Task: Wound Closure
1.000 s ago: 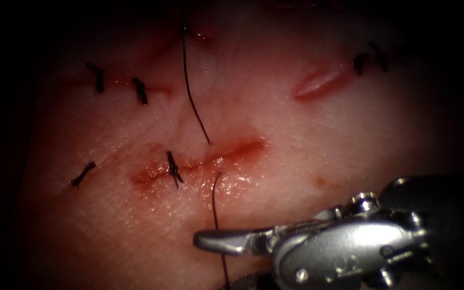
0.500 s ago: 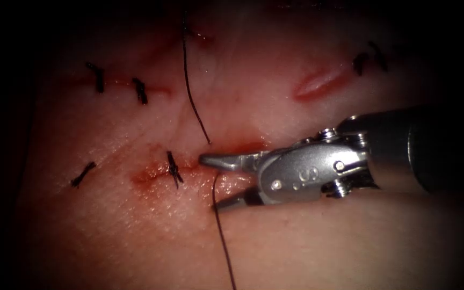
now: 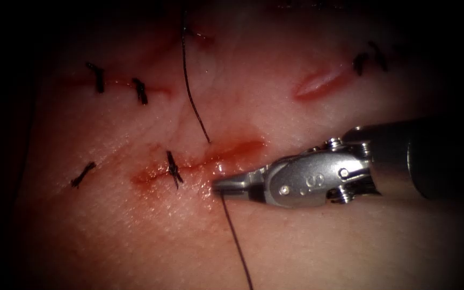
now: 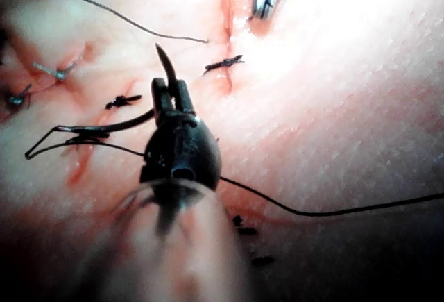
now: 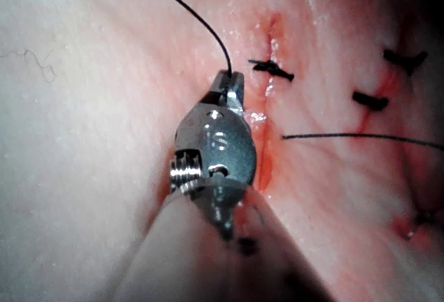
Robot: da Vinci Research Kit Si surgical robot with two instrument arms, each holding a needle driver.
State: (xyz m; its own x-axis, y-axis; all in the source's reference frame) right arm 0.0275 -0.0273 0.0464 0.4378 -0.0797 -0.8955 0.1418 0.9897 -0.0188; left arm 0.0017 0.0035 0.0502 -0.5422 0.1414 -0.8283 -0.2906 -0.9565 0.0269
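Right gripper clenched on thread beside cut | left gripper grips needle | one stitch across cut

Other stitches, 2nd cut upper-right.

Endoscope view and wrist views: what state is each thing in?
Right tool: shut on the thread.
Left tool: shut on the needle, toward its tip.
Needle: clear of the tissue.
Cut: one stitch across it, the rest open, with red fluid.
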